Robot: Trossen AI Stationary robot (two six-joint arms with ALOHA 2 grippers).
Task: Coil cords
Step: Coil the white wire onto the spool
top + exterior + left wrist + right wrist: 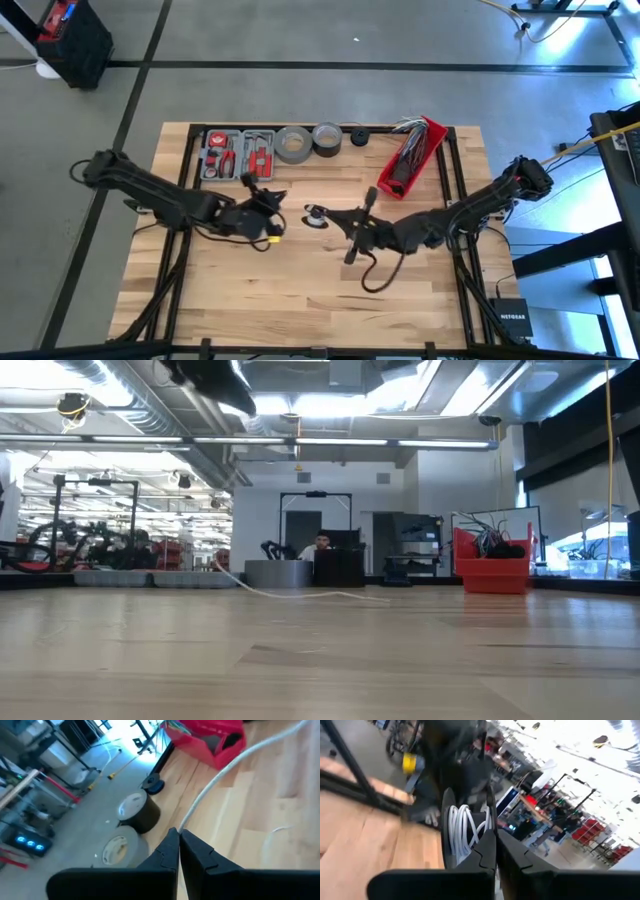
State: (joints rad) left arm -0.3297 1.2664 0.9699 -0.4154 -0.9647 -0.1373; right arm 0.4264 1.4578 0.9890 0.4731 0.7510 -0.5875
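White cable (220,775) runs slack from the left hand (178,851), pinched shut on it at counter (300,290) centre. The right hand (496,851), at its 3 o'clock, is clamped on a half-wound coil (462,832). Winding appears under way; next, another loop needs feeding round.

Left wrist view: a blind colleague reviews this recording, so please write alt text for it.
The left gripper, shut, pinches a thin white cable that runs away over the wooden table. Beyond stand two tape rolls and a red bin.
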